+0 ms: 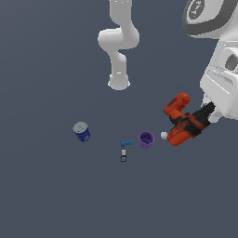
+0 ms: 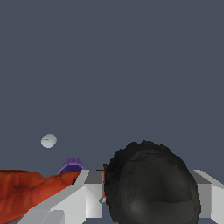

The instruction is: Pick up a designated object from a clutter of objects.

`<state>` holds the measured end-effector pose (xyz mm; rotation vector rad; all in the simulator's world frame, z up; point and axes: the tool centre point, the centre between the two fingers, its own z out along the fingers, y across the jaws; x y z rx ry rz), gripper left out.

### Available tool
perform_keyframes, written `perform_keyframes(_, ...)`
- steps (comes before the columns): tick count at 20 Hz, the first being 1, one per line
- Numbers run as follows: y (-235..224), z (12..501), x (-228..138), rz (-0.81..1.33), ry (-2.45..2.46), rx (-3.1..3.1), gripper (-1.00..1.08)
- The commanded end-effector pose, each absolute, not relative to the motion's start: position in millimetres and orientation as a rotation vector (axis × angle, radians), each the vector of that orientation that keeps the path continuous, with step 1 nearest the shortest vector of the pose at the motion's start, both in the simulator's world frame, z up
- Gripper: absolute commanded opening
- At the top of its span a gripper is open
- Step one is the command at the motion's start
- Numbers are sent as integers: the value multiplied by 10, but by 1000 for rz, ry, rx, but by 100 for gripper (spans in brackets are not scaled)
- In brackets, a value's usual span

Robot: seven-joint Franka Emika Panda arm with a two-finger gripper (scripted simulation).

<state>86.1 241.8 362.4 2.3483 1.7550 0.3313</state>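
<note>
Six small items are seen in the exterior view: the drill (image 1: 182,120) at the exterior view's right, with a white ball (image 1: 163,135) and purple cup (image 1: 146,140) just beside it, a tiny blue piece (image 1: 124,148) nearer the middle, a small dark bottle just below it, and a blue can (image 1: 82,131) well apart on the surface (image 1: 56,195). The end effector (image 2: 146,192) appears pinched on the drill's black end, its fingers (image 2: 89,192) flanking that end in the wrist view, though contact is partly hidden.

Around me there is one plain ground (image 1: 42,195), a flat slate grey-blue with no seams, marks or edges. From twelve o'clock to six it keeps the same even tone. No walls, windows or furniture show. The light is soft and diffuse, casting hardly any shadow.
</note>
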Motion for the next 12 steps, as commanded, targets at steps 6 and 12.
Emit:
perform_keyframes(6, 2762, 4075, 810, 339, 1752, 2348, -100)
perform_keyframes(12, 2877, 4211, 801, 339, 1752, 2348, -100)
